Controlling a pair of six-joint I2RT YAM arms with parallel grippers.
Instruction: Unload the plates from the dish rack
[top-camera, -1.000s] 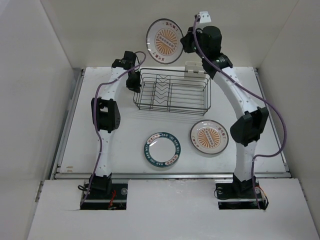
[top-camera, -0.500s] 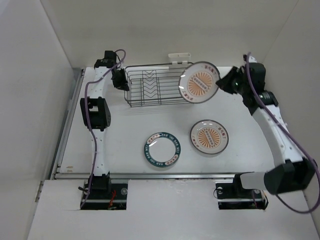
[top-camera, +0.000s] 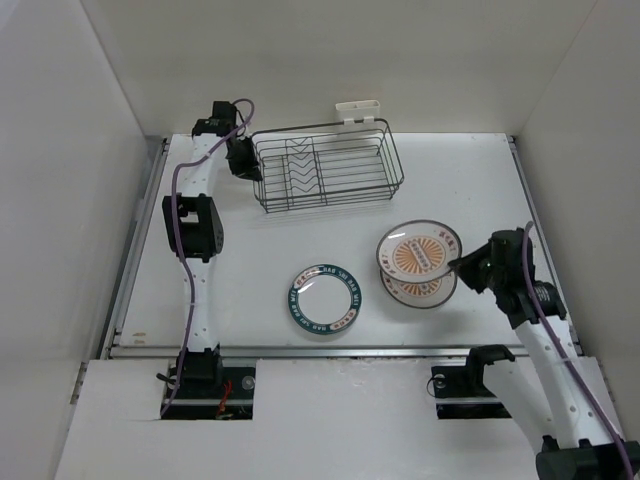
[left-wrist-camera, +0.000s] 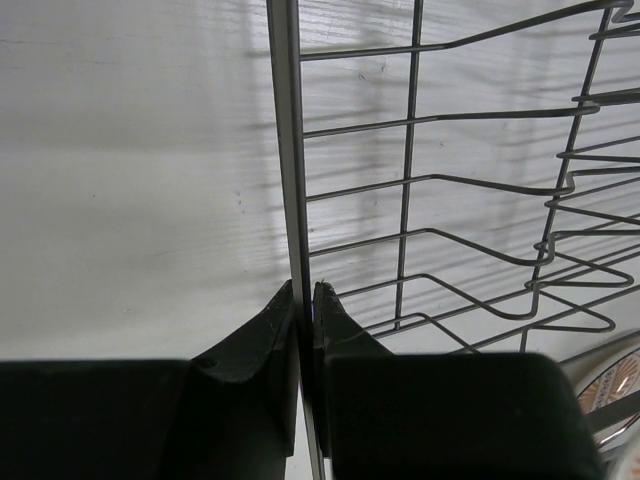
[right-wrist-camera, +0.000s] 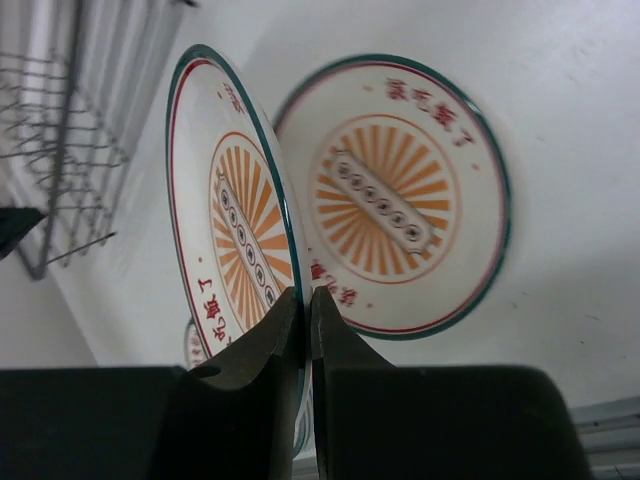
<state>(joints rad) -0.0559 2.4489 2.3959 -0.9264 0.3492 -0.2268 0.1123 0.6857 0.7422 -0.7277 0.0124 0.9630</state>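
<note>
Plates first: I count three, all out of the dish rack (top-camera: 325, 170), which sits at the far side of the table (top-camera: 250, 260) with nothing in its slots.

Right gripper (right-wrist-camera: 306, 295) – fingers nearly closed, pinching the rim of an orange sunburst plate (right-wrist-camera: 235, 250). Only the plate's thin edge sits between the two fingertips. The plate is tilted, printed face up and towards the rack.

Directly under it a second sunburst plate (right-wrist-camera: 395, 200) lies flat on the table, on the right half near the front. From above, the held plate overlaps the far part of the flat one. I cannot tell whether the held plate's low edge touches the one below.

Teal-ring plate (top-camera: 325, 298) lies flat to the left of that pair, apart from them, near the table's front middle.

Left gripper (left-wrist-camera: 305, 290) – fingers pressed together on a wire of the rack's left end; the wrist view shows that wire running straight up out of the pinch.

White clip (top-camera: 357, 110) hangs on the rack's far rim, towards its right end.
</note>
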